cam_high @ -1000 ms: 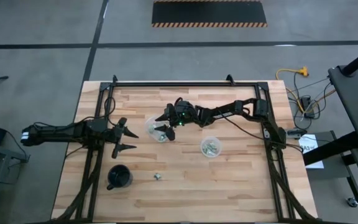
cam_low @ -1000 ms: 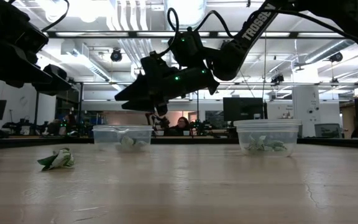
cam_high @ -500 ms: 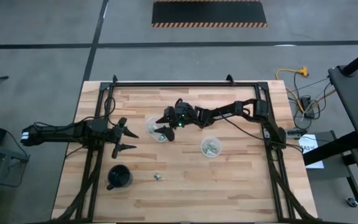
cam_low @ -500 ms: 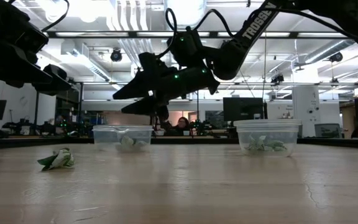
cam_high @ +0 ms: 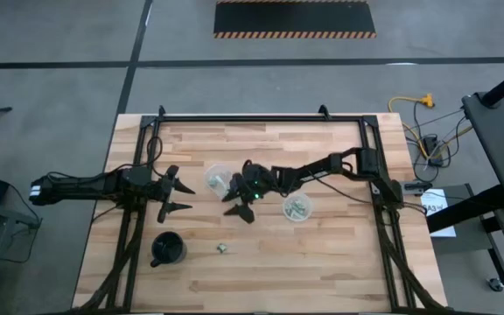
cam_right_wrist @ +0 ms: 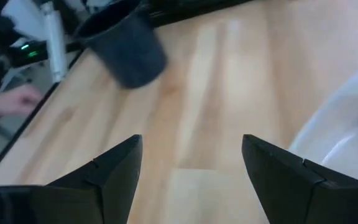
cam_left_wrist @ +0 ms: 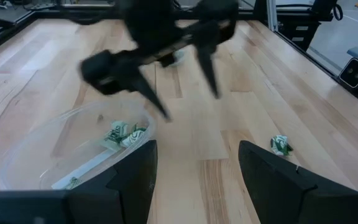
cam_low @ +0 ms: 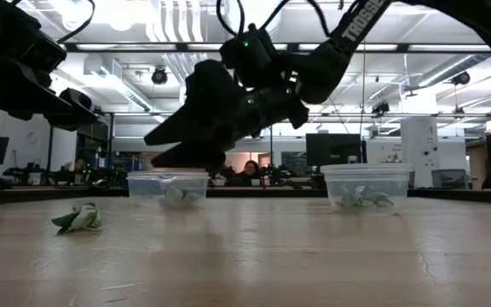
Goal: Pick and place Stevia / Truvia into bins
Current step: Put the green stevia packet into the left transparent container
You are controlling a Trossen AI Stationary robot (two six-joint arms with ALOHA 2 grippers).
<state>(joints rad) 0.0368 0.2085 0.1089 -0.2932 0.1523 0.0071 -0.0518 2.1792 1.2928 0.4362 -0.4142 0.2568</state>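
Two clear round bins stand on the wooden table: the left bin (cam_high: 215, 179) and the right bin (cam_high: 297, 206), each with green-and-white packets inside. One crumpled Stevia / Truvia packet (cam_high: 221, 248) lies on the bare wood nearer the front edge, also seen in the low view (cam_low: 79, 219). My right gripper (cam_high: 239, 206) hovers open above the table, just in front of the left bin (cam_low: 169, 188), with nothing between its fingers. My left gripper (cam_high: 176, 196) waits open at the table's left, short of the left bin (cam_left_wrist: 73, 155).
A black cup (cam_high: 168, 249) stands near the front left, left of the loose packet. Black frame rails (cam_high: 129, 236) run along both sides of the table. Bare wood lies between the bins and the front edge.
My right gripper has swung from above the left bin toward the table's near edge and sunk a little, its fingers spreading slightly wider. It now hangs over bare wood in front of that bin. The bins and the loose packet have stayed put.
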